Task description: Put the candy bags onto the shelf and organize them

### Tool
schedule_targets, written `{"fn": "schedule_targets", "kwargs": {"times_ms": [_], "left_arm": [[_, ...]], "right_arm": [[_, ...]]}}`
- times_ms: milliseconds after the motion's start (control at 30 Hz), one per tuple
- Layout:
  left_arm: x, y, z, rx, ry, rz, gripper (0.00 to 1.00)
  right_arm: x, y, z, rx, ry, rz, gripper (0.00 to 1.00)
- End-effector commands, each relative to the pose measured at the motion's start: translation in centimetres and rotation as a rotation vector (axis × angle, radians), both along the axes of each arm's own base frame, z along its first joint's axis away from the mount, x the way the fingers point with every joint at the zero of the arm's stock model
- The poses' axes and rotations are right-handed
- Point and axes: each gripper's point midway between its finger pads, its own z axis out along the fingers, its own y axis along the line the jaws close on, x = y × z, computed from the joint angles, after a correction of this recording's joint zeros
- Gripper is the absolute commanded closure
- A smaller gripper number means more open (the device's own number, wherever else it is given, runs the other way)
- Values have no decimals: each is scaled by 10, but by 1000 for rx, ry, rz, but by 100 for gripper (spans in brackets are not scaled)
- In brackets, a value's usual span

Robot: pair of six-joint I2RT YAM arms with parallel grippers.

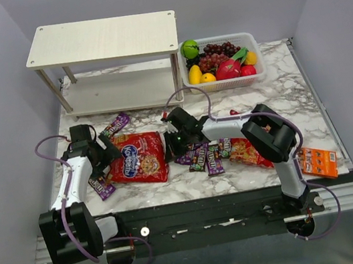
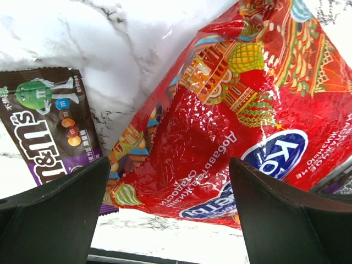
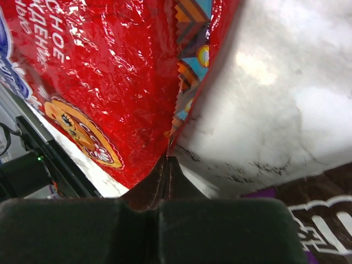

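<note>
One red candy bag (image 1: 139,157) with a blue oval logo lies flat on the marble table, left of centre. My left gripper (image 1: 108,150) is open, its fingers straddling that bag's left end (image 2: 236,110) just above it. My right gripper (image 1: 167,146) is shut on the serrated right edge of the same bag (image 3: 110,71). A second red bag (image 1: 248,152) lies partly under the right arm. Several small dark purple-brown packets lie around: a cluster (image 1: 204,154) by the right gripper, one (image 1: 115,123) behind the bag and one (image 2: 47,126) beside the left finger. The white two-tier shelf (image 1: 103,39) stands at the back left.
A white basket (image 1: 253,41) of fruit stands at the back right, next to the shelf. An orange packet (image 1: 317,161) lies at the table's front right corner. Grey walls close in both sides.
</note>
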Motion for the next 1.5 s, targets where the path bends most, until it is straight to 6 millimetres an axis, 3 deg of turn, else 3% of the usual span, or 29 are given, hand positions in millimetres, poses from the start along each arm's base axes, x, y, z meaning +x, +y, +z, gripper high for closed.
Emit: {"fn": "schedule_targets", "kwargs": {"times_ms": [0,167,200,367,400,533,633,733,900,933,967,1067,1200,1333,1467], "left_arm": [[1,-7,5,-35,-39,-43,1],[1,-20,9,-104,-52,-73,1],[1,-24,9,-121,-54,-79,1],[-3,-44,0,-240,-39,-113,1],[-5,-47,-1,-256,-37,-119,1],[-7,-62,-2,-343,-49,-145,4],[-11,-71,-1,-397,-59,-145,4],[-16,-80,-2,-457,-67,-133,4],[-22,-85,-11,-498,-70,-105,4],[-23,-86,-13,-502,-66,-101,4],[-24,-87,-14,-507,-62,-96,4],[-25,-85,-19,-495,-47,-84,4],[-24,-79,-20,-464,-34,-69,4],[-21,-77,-16,-449,-49,-73,4],[-19,-77,-13,-446,-76,-83,3]], "right_arm": [[-1,-35,-14,-110,-17,-60,99],[5,-70,-5,-155,-50,-121,99],[10,-76,5,-157,-79,-136,99],[14,-118,1,-251,-117,-167,99],[16,-120,2,-256,-121,-169,95],[18,-107,26,-191,-137,-135,70],[21,-91,57,-119,-165,-140,55],[23,-72,83,-59,-202,-123,48],[21,-34,95,9,-232,-14,48],[18,-24,86,14,-224,19,48],[23,-13,91,56,-252,34,48],[26,12,80,129,-251,88,48],[30,29,57,131,-209,110,48],[31,27,21,38,-187,82,49],[28,7,-15,-102,-129,30,51]]}}
